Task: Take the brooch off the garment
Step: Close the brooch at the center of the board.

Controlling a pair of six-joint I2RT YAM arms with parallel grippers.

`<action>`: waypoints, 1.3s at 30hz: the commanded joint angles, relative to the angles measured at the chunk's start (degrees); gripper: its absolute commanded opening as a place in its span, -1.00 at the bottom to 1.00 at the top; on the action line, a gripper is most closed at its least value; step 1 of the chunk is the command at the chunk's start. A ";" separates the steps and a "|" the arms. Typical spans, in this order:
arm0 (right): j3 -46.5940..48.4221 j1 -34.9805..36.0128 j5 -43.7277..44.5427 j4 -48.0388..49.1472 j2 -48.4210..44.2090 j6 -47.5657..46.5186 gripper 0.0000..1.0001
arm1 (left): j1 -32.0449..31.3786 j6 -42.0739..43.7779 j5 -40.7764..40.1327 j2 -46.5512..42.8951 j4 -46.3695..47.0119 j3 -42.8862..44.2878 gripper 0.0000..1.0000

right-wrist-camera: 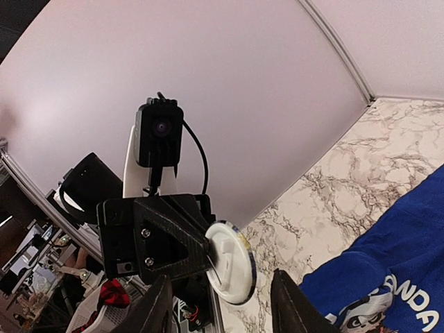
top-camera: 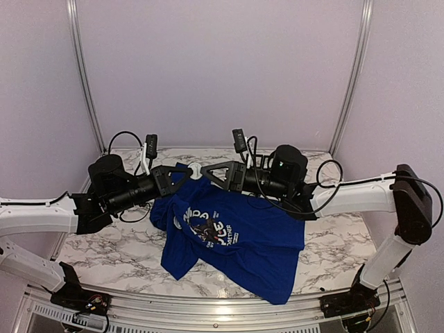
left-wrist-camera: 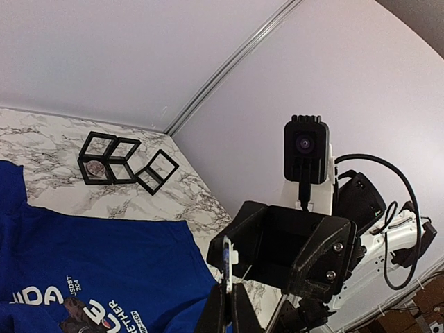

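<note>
1. The brooch [right-wrist-camera: 229, 260], a white disc with a dark rim, looks free. My left gripper [left-wrist-camera: 225, 290] is clamped on its edge, above the far edge of the garment [top-camera: 236, 236]. Neither wrist view shows cloth around it.
2. The overhead view is less sure. A fold of the blue shirt rises close under the left jaws, and I cannot tell whether it touches the disc.
3. My right gripper [top-camera: 211, 173] faces the brooch from the shirt's other side, fingers apart, holding nothing.
4. By my reckoning, what is left is to carry the disc clear of the shirt and set it down.
5. The shirt lies rumpled on the marble table [top-camera: 104, 257]. Some black open frames [left-wrist-camera: 125, 161] stand beyond its far edge, well apart from it.
6. Both arms crowd over the collar, and the right arm's cables loop just above the cloth.
</note>
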 commanded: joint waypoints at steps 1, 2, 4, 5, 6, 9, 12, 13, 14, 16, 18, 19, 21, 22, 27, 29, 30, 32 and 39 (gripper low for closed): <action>0.10 -0.61 -1.91 5.33 1.73 3.46 -0.09 | 0.15 -0.78 1.67 0.60 4.25 1.10 -1.00; 0.10 -0.61 -1.98 5.36 2.01 3.63 -0.10 | 0.18 -0.79 1.77 0.60 4.35 1.07 -1.00; -0.09 -0.61 -2.11 6.09 2.21 4.26 -0.12 | 0.21 -0.72 1.89 0.47 4.48 0.97 -1.00; -0.11 -0.61 -2.18 6.47 2.31 4.54 -0.13 | 0.23 -0.82 1.96 0.39 4.81 0.75 -1.00; -0.07 -0.61 -2.38 6.72 2.47 4.81 -0.14 | 0.23 -0.91 2.03 0.33 4.99 0.64 -1.00; 0.13 -0.59 -2.89 7.26 3.00 5.36 -0.20 | 0.19 -0.98 2.19 0.33 5.33 0.38 -1.00; 0.29 -0.61 -3.70 8.21 3.68 6.12 -0.26 | 0.19 -0.96 3.06 0.53 6.37 0.01 -1.00; 0.28 -0.61 -3.86 8.69 3.98 6.40 -0.29 | 0.19 -0.97 3.42 0.74 6.70 0.00 -1.00; 0.24 -0.61 -4.01 9.09 4.13 6.73 -0.31 | 0.19 -0.94 3.65 0.94 6.77 -0.01 -1.00; 0.15 -0.61 -4.28 9.89 4.41 7.28 -0.36 | 0.19 -0.86 4.19 1.32 7.06 -0.11 -1.00; 0.06 -0.61 -4.34 10.33 4.42 7.51 -0.37 | 0.14 -1.03 4.43 1.50 7.45 -0.23 -1.00; 0.14 -0.61 -4.41 10.34 4.28 7.51 -0.37 | 0.14 -0.99 4.45 1.63 7.55 -0.25 -1.00; 0.07 -0.61 -4.34 10.44 4.05 7.41 -0.37 | 0.15 -1.06 4.56 1.63 7.67 -0.27 -1.00; 0.13 -0.61 -4.34 10.46 3.92 7.46 -0.37 | 0.18 -1.04 4.68 1.66 7.74 -0.32 -1.00; 0.06 -0.61 -4.26 10.59 3.70 7.52 -0.37 | 0.18 -0.98 4.95 1.76 7.84 -0.31 -1.00; -0.02 -0.61 -4.16 10.86 3.73 7.72 -0.37 | 0.15 -0.98 4.96 1.77 7.85 -0.38 -1.00; -0.03 -0.61 -4.16 11.04 3.71 7.85 -0.37 | 0.18 -0.98 4.98 1.77 7.84 -0.43 -1.00; -0.03 -0.61 -4.16 11.44 3.71 8.07 -0.40 | 0.19 -0.96 4.94 1.73 7.77 -0.52 -1.00; 0.16 -0.61 -4.60 11.45 3.97 8.41 -0.48 | 0.14 -0.96 5.05 1.58 7.59 -0.53 -1.00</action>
